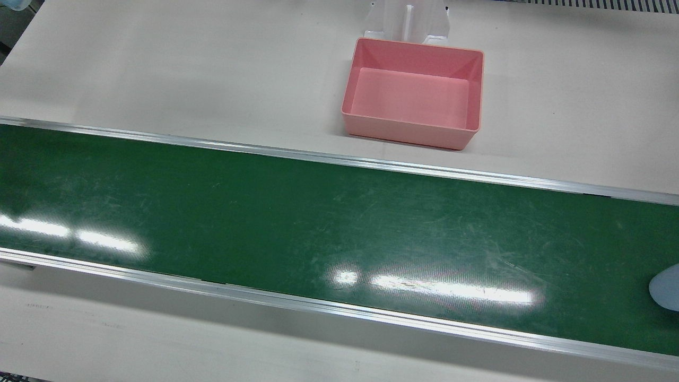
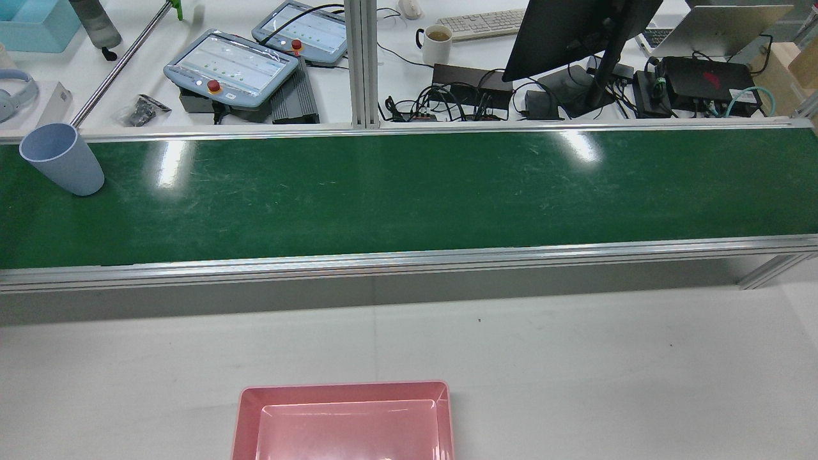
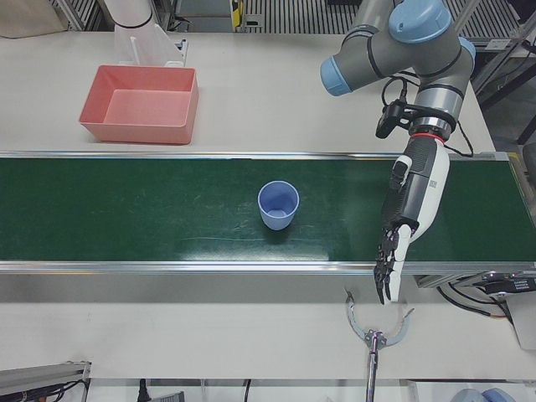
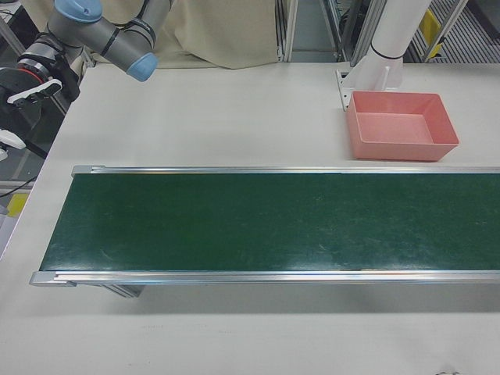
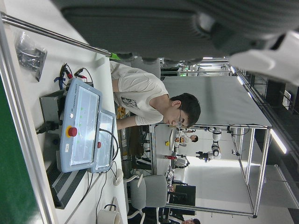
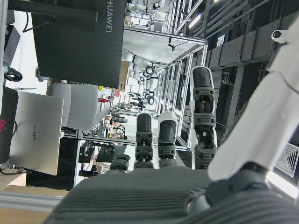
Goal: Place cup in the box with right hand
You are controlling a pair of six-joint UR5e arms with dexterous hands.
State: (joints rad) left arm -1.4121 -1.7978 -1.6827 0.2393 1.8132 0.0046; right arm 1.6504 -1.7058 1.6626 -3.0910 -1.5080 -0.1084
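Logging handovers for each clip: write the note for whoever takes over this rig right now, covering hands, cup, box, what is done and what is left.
Left hand: holds nothing, fingers extended and pointing nearly level over the belt's operator-side edge, well to the side of the cup.
Right hand: seen best in its own camera, fingers straight and apart, holding nothing; its arm sits off the far end of the table in the right-front view.
Cup: light blue, upright on the green belt, untouched.
Box: pink, empty, on the white table beyond the belt.
Done: nothing yet. Left: right hand reaches the cup, grasps it, carries it to the box and releases.
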